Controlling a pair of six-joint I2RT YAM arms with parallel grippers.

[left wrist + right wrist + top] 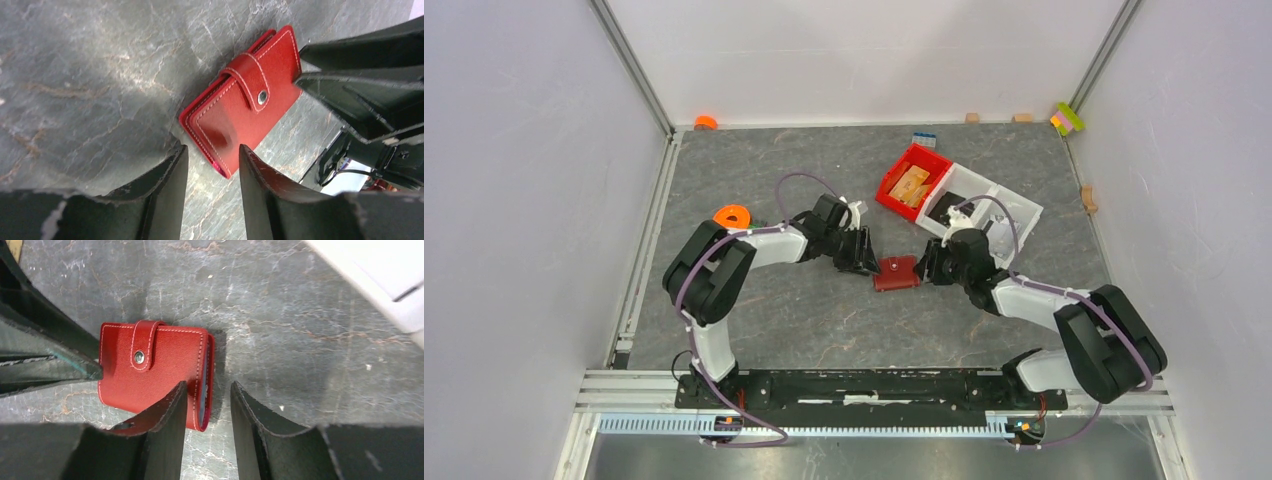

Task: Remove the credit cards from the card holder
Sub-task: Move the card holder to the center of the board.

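card holder (896, 272) lay snapped shut on the table (804, 310), long axis running left-right between the arms; left pincer (210, 151) sat apart at its left end, right pincer (208, 385) apart over its right edge; neither gripped it, both equally near imo

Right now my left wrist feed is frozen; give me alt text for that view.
A closed red card holder, its strap snapped shut, lies flat on the grey table, with its near corner between the open fingers of the left gripper. The right gripper is at its far end, upper right.
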